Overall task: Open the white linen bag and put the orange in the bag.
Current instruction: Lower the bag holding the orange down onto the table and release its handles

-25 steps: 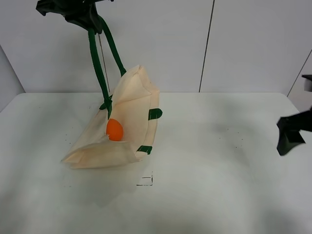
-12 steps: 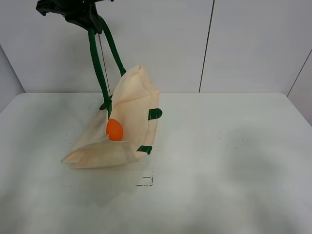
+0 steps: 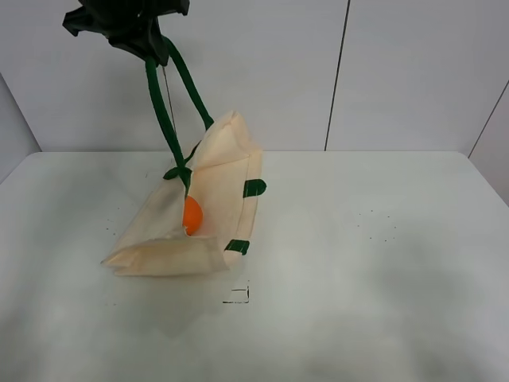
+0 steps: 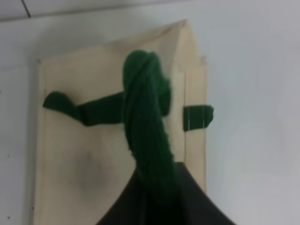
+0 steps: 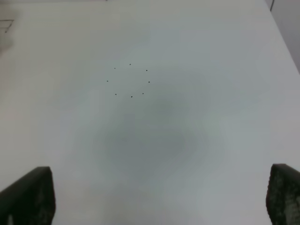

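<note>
The white linen bag (image 3: 223,179) lies partly on the table with its mouth pulled up and open. My left gripper (image 3: 147,44) is high at the back left, shut on the bag's dark green handle (image 3: 165,111), which hangs taut. The orange (image 3: 192,215) sits inside the bag's mouth, half hidden by the cloth edge. The left wrist view looks down the twisted handle (image 4: 145,122) onto the bag (image 4: 84,159); the orange is hidden there. My right gripper (image 5: 159,190) is open and empty over bare table and is out of the exterior view.
The white table (image 3: 358,263) carries a small square mark (image 3: 236,295) just in front of the bag. A few dark specks (image 5: 131,80) dot the table below my right gripper. A white wall stands behind the table.
My right gripper has withdrawn out of the exterior view to the right. My left gripper has moved slightly down with the handle, and the bag's edge now covers more of the orange.
</note>
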You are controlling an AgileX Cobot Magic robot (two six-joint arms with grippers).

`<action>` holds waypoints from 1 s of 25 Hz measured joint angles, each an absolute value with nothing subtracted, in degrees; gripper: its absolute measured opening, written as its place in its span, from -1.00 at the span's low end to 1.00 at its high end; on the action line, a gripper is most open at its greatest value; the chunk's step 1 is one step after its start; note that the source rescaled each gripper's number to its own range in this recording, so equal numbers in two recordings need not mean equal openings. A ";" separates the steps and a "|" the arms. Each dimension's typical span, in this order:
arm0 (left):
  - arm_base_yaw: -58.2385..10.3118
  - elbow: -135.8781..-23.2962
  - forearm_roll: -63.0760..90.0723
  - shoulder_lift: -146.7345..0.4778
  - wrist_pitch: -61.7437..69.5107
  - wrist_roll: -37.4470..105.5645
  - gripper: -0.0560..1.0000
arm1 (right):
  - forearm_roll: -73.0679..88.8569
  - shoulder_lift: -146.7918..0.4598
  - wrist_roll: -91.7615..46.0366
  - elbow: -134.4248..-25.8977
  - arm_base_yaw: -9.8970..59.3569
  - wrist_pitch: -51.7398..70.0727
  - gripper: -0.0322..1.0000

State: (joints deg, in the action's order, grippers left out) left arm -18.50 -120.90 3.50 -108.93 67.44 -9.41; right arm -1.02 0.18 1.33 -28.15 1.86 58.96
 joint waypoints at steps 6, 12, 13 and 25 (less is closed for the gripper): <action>-18.50 -114.69 4.39 -115.51 62.08 -9.30 -0.89 | -1.02 0.18 1.33 -28.15 1.86 58.96 1.00; -18.50 -113.60 13.82 -124.72 59.29 -5.92 0.19 | -1.02 0.18 1.33 -28.15 1.86 58.96 1.00; -18.50 -113.60 14.52 -125.61 59.27 -5.67 0.46 | -1.02 0.18 1.33 -28.15 1.86 58.96 1.00; -17.66 -113.60 -2.61 -126.89 61.77 -8.84 0.95 | -1.02 0.18 1.33 -28.15 1.86 58.96 1.00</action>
State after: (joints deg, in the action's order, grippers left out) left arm -17.66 -113.60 -2.61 -126.89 61.77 -8.84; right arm -1.02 0.18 1.33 -28.15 1.86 58.96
